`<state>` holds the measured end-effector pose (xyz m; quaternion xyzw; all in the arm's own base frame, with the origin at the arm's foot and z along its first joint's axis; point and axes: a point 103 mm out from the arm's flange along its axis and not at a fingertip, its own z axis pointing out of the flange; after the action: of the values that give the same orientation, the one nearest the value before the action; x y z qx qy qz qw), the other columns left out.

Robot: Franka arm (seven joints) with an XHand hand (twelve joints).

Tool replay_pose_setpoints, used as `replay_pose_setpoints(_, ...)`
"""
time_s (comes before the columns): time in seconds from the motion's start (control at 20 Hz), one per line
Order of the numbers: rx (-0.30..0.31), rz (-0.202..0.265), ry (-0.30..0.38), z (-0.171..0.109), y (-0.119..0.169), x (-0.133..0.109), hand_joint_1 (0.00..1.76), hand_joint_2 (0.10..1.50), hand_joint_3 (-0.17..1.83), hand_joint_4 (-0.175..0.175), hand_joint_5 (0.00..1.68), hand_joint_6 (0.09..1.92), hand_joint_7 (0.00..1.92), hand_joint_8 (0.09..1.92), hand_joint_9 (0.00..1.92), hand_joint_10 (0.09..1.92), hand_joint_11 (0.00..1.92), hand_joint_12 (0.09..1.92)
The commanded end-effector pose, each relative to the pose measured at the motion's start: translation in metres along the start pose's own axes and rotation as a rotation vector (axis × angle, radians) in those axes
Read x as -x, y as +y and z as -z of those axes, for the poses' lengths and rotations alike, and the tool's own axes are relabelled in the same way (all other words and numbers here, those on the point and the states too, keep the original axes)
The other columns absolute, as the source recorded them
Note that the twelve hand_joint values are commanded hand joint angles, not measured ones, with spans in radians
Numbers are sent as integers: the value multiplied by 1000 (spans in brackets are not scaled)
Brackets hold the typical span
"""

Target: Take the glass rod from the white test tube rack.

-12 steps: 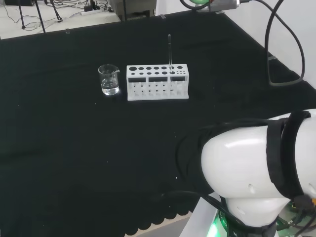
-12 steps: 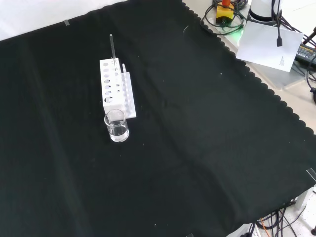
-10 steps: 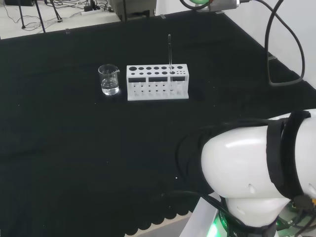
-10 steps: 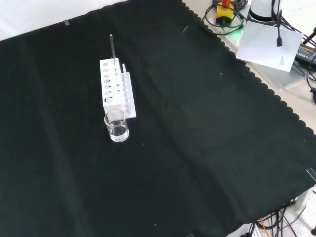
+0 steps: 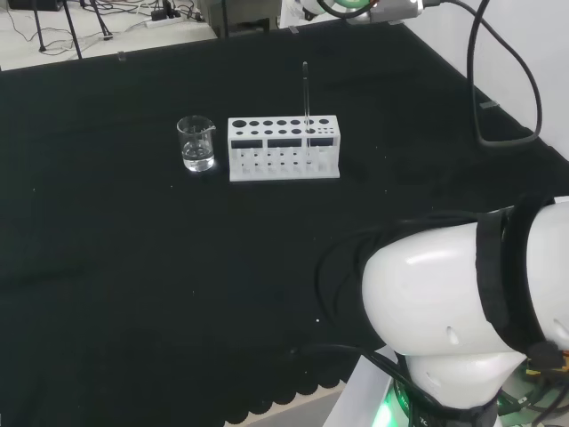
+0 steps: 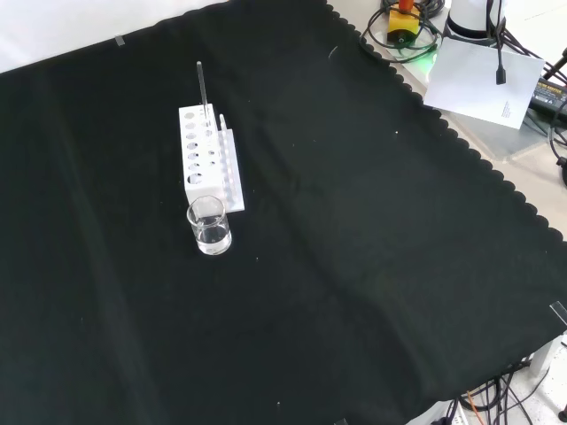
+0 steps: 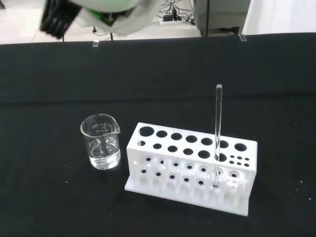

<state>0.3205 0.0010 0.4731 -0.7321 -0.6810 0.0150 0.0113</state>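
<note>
One beaker [image 7: 100, 141] stands just beside one white rack [image 7: 190, 167]; one glass rod [image 7: 217, 129] stands upright inside it. Hand's state: cannot tell.

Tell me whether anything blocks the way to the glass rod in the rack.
Nothing visible does. The glass rod stands upright in the white rack, its upper part bare above the holes. The beaker sits apart at the rack's other end, clear of the rod.

A scallop-edged black cloth [image 6: 372, 292] covers the bench, with pale floor [image 5: 53, 36] and trailing cables [image 6: 496, 398] beyond its edges.
</note>
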Motion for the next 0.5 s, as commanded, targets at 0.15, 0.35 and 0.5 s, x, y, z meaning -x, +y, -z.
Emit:
replay_pose_setpoints(0.15,58,20,8,21,3,0,872,686,735,-144,46,87,0,380,0,714,0,1384)
replay_pose_setpoints(0.35,55,18,32,19,22,9,850,692,732,-142,55,87,0,423,0,758,0,1433)
replay_pose_setpoints(0.5,44,7,41,19,36,19,840,694,731,-140,61,87,0,452,0,775,0,1447)
